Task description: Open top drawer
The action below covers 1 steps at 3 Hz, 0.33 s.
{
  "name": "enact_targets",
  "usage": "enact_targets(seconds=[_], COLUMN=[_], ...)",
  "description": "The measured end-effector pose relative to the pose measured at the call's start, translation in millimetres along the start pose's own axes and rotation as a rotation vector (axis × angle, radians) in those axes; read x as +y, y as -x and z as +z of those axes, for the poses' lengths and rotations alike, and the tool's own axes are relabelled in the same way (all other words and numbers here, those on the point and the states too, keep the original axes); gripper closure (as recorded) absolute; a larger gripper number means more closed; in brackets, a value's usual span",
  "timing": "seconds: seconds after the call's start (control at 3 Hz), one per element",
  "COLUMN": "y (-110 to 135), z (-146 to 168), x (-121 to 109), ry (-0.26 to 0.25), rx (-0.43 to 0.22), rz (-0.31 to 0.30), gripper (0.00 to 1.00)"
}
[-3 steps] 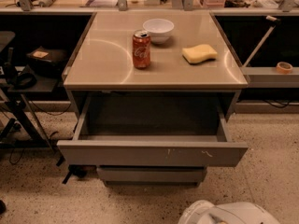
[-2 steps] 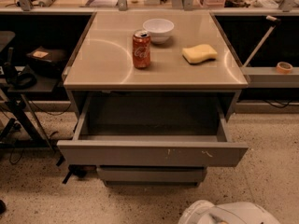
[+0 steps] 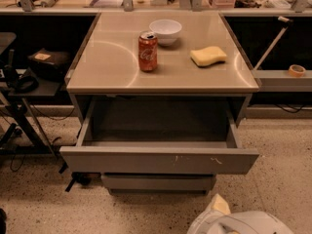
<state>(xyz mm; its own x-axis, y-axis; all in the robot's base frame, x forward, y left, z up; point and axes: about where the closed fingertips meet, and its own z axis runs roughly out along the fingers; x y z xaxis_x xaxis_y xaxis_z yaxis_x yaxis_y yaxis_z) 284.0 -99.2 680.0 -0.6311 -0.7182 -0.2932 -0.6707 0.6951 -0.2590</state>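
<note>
The top drawer (image 3: 158, 160) is a wide grey flat front with small white scuffs right of centre. It stands pulled far out from under the tabletop, and its inside (image 3: 156, 126) shows nothing in it. Below it a narrower grey drawer front (image 3: 158, 182) sits closed. My gripper is partly in view. A white rounded part of my arm (image 3: 239, 221) and a beige fingertip show at the bottom edge, in front of and to the right of the drawer, apart from it.
On the beige tabletop (image 3: 107, 67) stand a red cola can (image 3: 147, 51), a white bowl (image 3: 165, 31) and a yellow sponge (image 3: 208, 56). A black stand with cables (image 3: 24, 96) is on the left. A shelf with a tape roll (image 3: 296, 70) is on the right. The floor is speckled.
</note>
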Motion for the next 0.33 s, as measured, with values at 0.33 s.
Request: enact_targets(seconds=[0.33], y=[0.0], z=[0.0], x=[0.0], ry=[0.000], rx=[0.000], rz=[0.000], gripper=[0.00])
